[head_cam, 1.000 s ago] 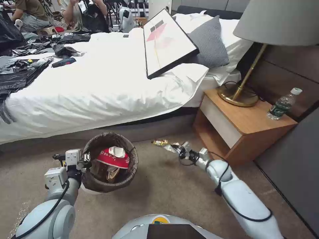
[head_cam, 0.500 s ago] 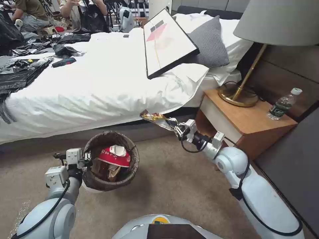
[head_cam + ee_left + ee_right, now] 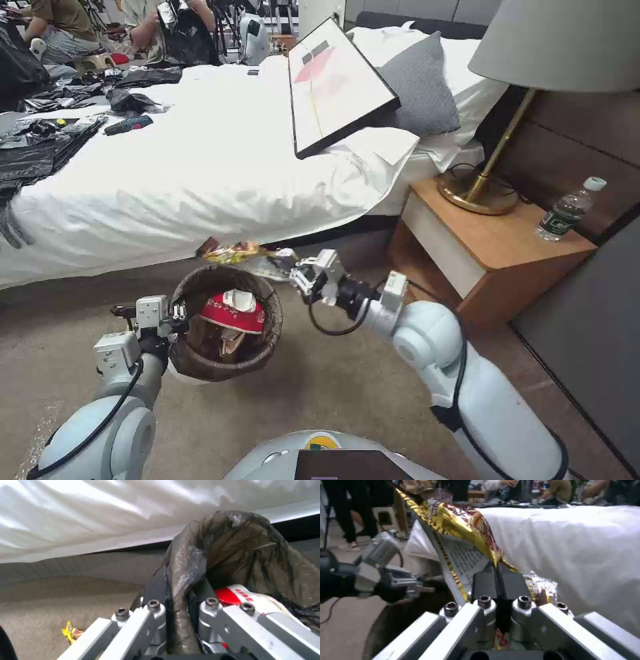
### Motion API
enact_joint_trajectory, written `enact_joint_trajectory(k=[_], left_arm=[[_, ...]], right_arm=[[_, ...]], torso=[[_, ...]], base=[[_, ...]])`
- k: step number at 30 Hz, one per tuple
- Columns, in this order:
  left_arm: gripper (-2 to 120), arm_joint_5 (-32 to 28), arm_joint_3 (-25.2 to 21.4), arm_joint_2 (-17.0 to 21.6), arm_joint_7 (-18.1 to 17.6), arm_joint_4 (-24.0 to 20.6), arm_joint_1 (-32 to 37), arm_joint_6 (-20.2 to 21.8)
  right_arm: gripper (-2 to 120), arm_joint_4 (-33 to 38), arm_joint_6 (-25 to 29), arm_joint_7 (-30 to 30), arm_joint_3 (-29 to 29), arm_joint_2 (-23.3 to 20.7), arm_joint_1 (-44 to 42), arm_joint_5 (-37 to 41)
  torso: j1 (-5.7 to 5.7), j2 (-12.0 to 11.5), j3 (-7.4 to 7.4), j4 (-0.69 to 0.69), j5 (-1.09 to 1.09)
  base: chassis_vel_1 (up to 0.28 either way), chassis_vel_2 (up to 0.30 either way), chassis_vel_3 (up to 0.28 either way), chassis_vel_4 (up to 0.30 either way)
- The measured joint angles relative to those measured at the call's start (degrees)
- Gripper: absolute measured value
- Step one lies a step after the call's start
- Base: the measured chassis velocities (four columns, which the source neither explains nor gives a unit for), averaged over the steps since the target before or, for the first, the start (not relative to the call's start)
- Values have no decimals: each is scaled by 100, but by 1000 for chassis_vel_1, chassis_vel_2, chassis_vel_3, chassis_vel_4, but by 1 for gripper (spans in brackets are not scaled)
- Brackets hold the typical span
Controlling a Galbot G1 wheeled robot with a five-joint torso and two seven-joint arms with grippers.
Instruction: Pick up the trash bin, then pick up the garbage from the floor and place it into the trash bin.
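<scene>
Beside the bed, in the head view, we see the left gripper (image 3: 175, 319) clamped on the trash bin (image 3: 225, 323) rim, holding it off the carpet; the right gripper (image 3: 298, 272) pinches a gold snack wrapper (image 3: 241, 254) just beyond the bin's far rim. In the left wrist view, black fingers (image 3: 156, 592) squeeze the dark bag; another yellow wrapper (image 3: 71, 632) lies on the carpet. In the right wrist view, both pads (image 3: 485, 582) press shut on the gold wrapper.

Your left arm rises from the lower left of the head view, elbow bent, and its left gripper (image 3: 175, 319) is clamped on the bagged rim of the trash bin (image 3: 200, 363), holding it off the carpet. Your right arm reaches in from the lower right toward frame center; the right gripper (image 3: 299, 272) is pinched tight on a gold snack wrapper (image 3: 233, 253) above the bin's far rim.
</scene>
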Motion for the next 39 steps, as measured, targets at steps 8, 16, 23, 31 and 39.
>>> enact_joint_trajectory(k=[8,16,23,31,39], left_arm=[[7,-24,-1,-1,1,0,-2,13],[7,-60,-21,14,3,0,7,19],[7,-76,-23,16,5,0,6,23],[7,-87,-32,26,5,0,2,25],[7,-87,-35,19,5,0,-1,27]], right_arm=[[0,-190,-55,22,-654,167,-9,-605],[10,-478,-38,240,-1014,393,-43,-1050],[30,-619,-19,381,-1063,471,-65,-1150],[61,-616,16,441,-1033,467,-72,-1151],[90,-407,38,458,-836,389,-148,-1091]], torso=[[0,0,0,-1,0],[0,0,0,0,0],[0,0,0,0,0],[0,0,0,0,1],[0,0,0,0,1]], base=[[0,0,0,0],[0,0,0,0],[0,0,0,0],[0,0,0,0],[0,0,0,0]])
